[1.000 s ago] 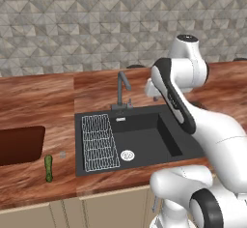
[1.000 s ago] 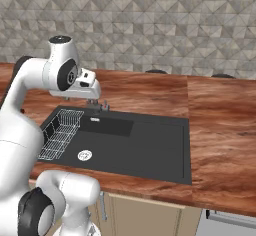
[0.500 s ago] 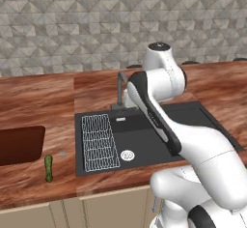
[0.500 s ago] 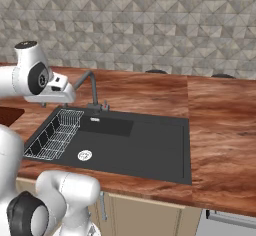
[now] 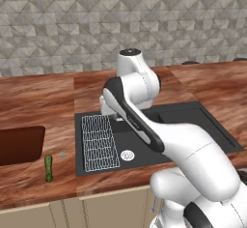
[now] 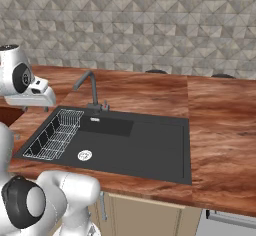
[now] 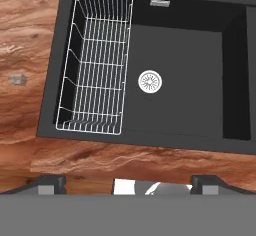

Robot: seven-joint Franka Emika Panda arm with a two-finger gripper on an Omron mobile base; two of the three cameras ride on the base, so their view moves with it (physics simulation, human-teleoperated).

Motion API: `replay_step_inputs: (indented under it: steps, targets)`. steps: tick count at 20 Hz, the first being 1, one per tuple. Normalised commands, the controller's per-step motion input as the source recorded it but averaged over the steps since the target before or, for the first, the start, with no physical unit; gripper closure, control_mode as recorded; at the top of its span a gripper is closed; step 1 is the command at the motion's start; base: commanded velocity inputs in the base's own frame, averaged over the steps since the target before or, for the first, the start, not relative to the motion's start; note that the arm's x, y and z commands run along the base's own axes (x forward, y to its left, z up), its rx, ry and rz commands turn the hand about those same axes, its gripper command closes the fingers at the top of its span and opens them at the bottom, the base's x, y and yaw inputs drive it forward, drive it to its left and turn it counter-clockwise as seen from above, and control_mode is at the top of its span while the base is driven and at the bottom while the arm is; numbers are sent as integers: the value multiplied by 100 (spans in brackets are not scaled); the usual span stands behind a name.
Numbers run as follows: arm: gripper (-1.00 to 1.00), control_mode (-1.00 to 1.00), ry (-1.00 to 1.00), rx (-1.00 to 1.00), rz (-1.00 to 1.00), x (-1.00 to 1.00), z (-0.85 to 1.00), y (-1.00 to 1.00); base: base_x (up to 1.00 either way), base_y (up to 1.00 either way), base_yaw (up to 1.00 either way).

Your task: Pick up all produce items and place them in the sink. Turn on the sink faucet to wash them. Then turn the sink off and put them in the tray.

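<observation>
While the gripper (image 7: pixel 128 182) hangs above the sink (image 5: pixel 193 113), its two dark fingertips (image 7: pixel 47 184) stand far apart at the bottom of the hand view, wide open and holding nothing. Below them lie the sink's near rim and a strip of wood counter (image 7: pixel 30 40); further along that view are the round silver drain (image 7: pixel 150 81) on the black basin floor and the white wire rack (image 7: pixel 97 60) in the basin's end, beside the counter with a small grey speck (image 7: pixel 18 79).

From the left base view, the cucumber (image 5: pixel 48 168) lies on the counter well away from the sink, past the rack end, near the counter's front edge. It is dark green, finger-shaped and lies roughly square to that edge. The grey speck (image 5: pixel 62 154) sits between it and the sink, nearer the cucumber. The tray (image 5: pixel 19 145) is just behind the cucumber, farther from the sink still, and apart from it. So the cucumber is off to the rack side of the open gripper, well apart from it and untouched.

From the right base view, the faucet (image 6: pixel 90 87) stands at the sink's back rim, its spout angled over the rack (image 6: pixel 55 135), and the arm's white hand is just beside the sink's rack end.
</observation>
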Motion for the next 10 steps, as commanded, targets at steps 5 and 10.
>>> replay_step_inputs:
  steps: [5, 10]
  targets:
    - [-100, -100, 6, 0, 0, 0, -22, 71, 0, 0, 0]
    - [-100, -100, 7, -4, 0, 0, -22, 70, 0, 0, 0]
